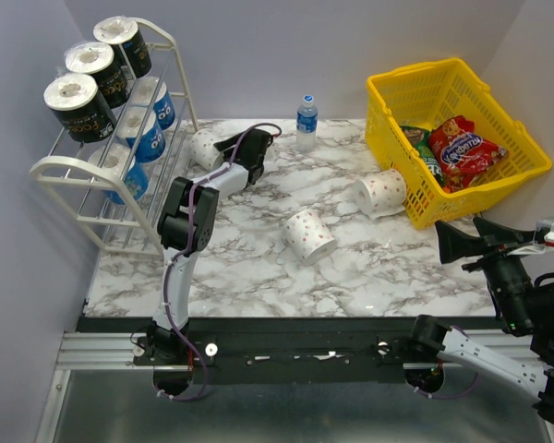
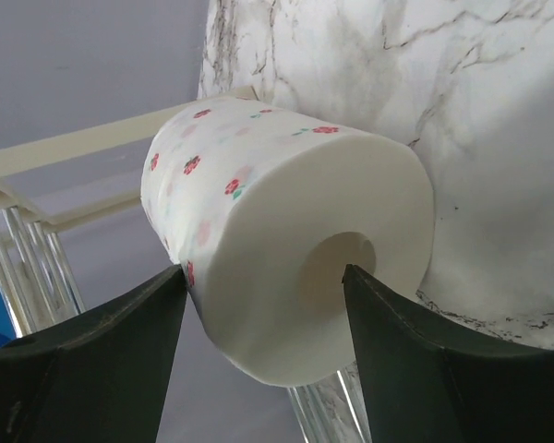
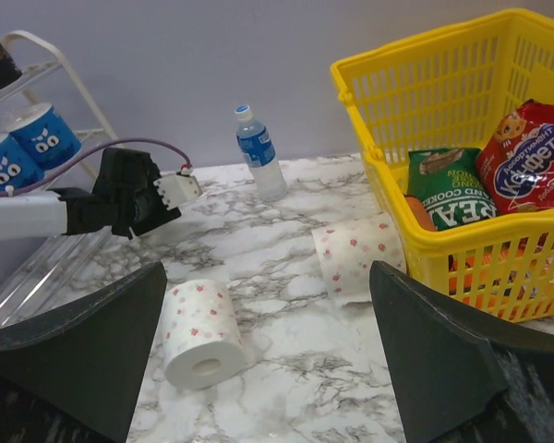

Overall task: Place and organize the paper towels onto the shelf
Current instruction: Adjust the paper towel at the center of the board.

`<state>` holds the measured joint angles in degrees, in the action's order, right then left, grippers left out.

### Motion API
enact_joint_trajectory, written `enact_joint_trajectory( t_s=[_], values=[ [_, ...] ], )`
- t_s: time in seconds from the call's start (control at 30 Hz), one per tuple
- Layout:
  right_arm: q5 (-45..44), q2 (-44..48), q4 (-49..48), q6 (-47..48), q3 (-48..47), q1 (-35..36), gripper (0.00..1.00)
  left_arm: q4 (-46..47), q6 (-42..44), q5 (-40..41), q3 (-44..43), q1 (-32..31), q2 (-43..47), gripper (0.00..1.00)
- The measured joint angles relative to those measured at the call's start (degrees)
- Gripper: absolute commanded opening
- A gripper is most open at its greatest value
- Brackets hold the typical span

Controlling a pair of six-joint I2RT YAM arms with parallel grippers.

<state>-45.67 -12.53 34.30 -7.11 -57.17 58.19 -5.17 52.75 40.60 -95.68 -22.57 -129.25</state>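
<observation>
Reaching arm: the left arm stretches over the marble table (image 1: pixel 258 277) toward the foot of the shelf (image 1: pixel 60 168).
Left gripper (image 2: pixel 263 277): its fingers are spread apart, with the dotted roll (image 2: pixel 286 240) lying on its side just beyond the tips. The roll looks wider than the gap and is not clamped. Whether a tip touches it cannot be told.
Dotted roll's place: on the table, just beside the shelf's lowest bars.
Right gripper (image 3: pixel 268 277): spread as wide as it goes and holding nothing. It hangs at the table's right side, near the basket (image 1: pixel 443 78).
Shelf, top tier: three black rolls (image 1: pixel 80 106) in a row.
Shelf, next tier: three blue rolls (image 1: pixel 143 134).
Second dotted roll (image 1: pixel 309 235): lying mid-table, apart from everything.
Third dotted roll (image 1: pixel 380 192): lying against the basket's near wall.
Water bottle (image 1: pixel 306 122): upright at the back of the table.
Basket contents: snack packets (image 1: pixel 462 148).
</observation>
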Motion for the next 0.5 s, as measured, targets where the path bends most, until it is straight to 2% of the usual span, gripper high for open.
enact_joint_trajectory(
  t_s=[0.07, 0.2, 0.27, 0.37, 0.5],
  values=[
    [-0.2, -0.2, -0.3, 0.3, 0.0, 0.0, 1.00, 1.1, 0.6, 1.0, 0.0, 0.0, -0.2, 0.68],
    [-0.2, -0.5, -0.7, 0.8, 0.0, 0.0, 1.00, 2.8, 1.4, 2.1, -0.2, 0.2, -0.2, 0.54],
    [-0.2, -0.5, -0.9, 0.8, 0.0, 0.0, 1.00, 2.6, 1.4, 2.3, -0.6, 0.5, -0.2, 0.52],
    [-0.2, -0.5, -1.1, 0.8, 0.2, 0.0, 1.00, 0.7, 0.2, 2.3, -2.5, 0.7, -0.4, 0.46],
    [-0.1, -0.2, -1.2, 0.7, 0.2, 0.0, 1.00, -3.9, -3.3, 2.0, -5.0, 0.3, -0.3, 0.32]
  ],
)
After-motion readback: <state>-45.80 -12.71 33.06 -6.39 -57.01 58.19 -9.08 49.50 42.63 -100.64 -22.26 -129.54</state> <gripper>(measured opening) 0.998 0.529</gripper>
